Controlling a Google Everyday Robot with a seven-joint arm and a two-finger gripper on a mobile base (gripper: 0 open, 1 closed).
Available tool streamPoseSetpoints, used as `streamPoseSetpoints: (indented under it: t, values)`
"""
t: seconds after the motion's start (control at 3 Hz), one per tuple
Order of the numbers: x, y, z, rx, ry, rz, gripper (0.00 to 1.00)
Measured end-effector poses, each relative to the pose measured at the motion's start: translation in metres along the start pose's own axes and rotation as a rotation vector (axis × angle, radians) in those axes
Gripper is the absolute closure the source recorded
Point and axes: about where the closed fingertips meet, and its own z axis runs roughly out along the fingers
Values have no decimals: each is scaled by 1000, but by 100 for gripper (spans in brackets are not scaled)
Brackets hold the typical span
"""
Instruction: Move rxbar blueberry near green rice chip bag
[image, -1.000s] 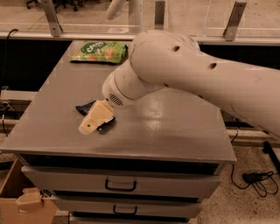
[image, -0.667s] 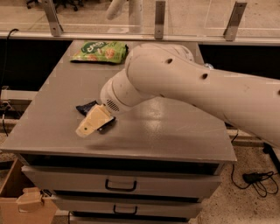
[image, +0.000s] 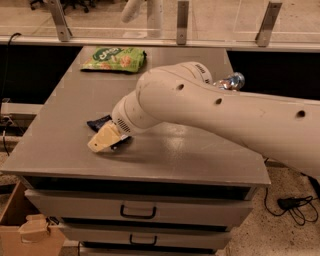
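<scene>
Front-left on table (image: 200, 165), gripper (image: 105, 141) over rxbar blueberry (image: 98, 122), pos. unchanged, grip unclear

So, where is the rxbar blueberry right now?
In the camera view, the rxbar blueberry lies front-left on the table, partly under the gripper, nearer the camera than the green rice chip bag at the far edge.

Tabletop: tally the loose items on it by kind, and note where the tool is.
Snack bags: 1, the green rice chip bag, far left.
Snack bars: 1, the rxbar blueberry, near front left, with the tool down over it.
Cans: 1, the silver-blue can, far right.
Total: 3
</scene>
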Motion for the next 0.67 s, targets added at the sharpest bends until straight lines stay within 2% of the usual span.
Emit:
streamPoseSetpoints:
  t: [0.67]
  values:
    - [-3,-1,4,19,6,24,65]
